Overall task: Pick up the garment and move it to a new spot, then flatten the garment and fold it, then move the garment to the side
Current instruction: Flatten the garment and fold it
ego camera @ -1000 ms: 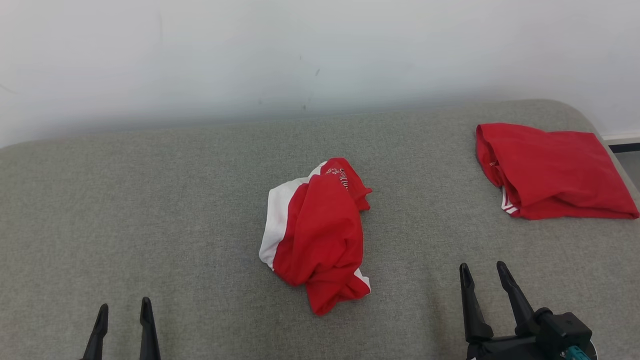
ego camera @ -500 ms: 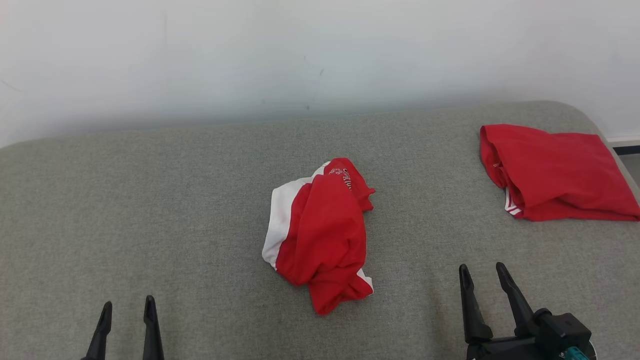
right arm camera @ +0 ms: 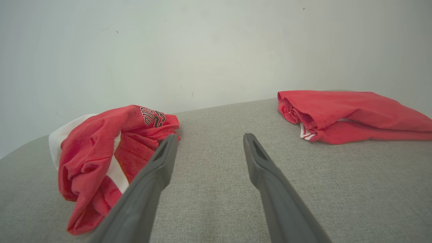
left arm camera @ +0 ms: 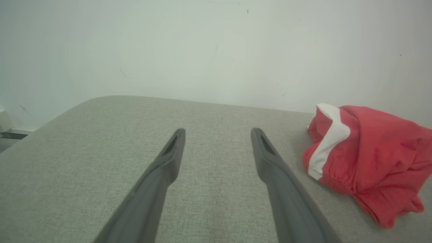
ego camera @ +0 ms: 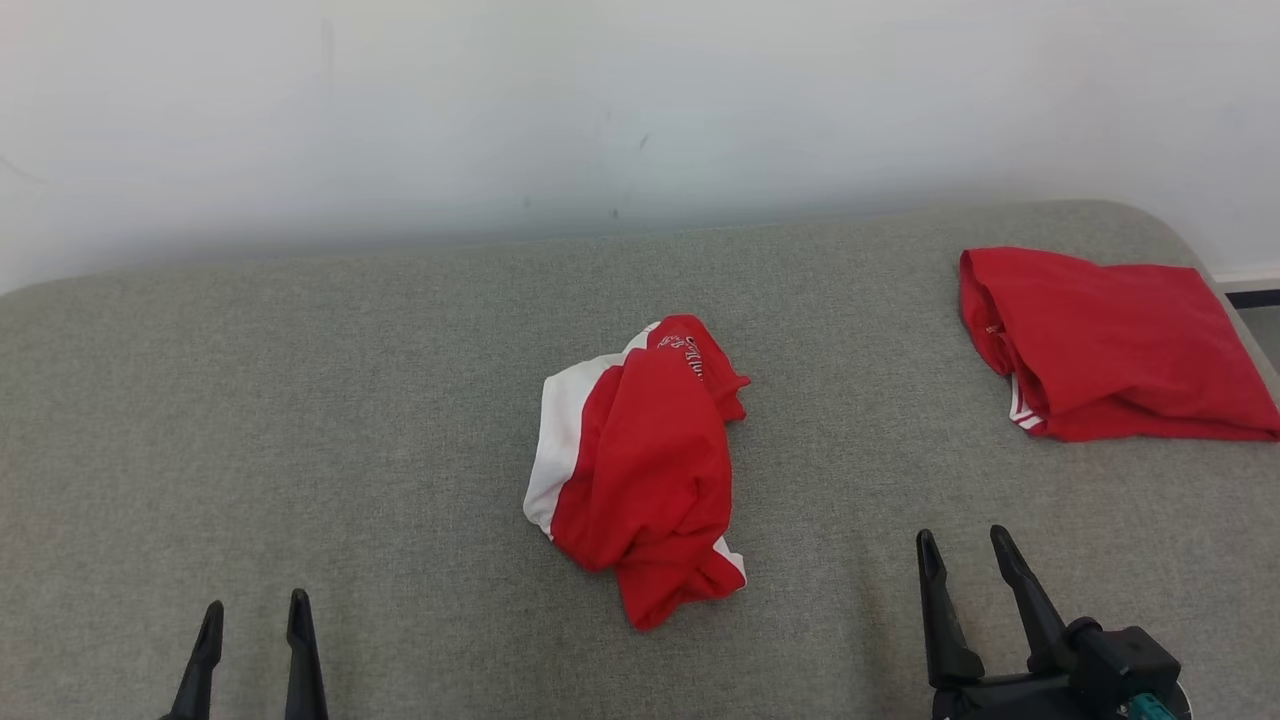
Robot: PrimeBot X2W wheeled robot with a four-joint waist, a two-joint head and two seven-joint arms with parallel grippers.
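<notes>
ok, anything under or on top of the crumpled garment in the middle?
The crumpled red-and-white garment lies directly on the grey cushion; nothing pokes out at its edges. Whatever its folds cover is hidden. Nothing rests on top.

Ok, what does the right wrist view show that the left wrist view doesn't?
Right wrist view: the right gripper, open, the folded red garment lying at far right, and black lettering on the crumpled red-and-white garment. Left wrist view: the left gripper, open, and a dark strip beyond the surface's left end. Both: the crumpled garment, the grey woven fabric surface and the pale wall.
</notes>
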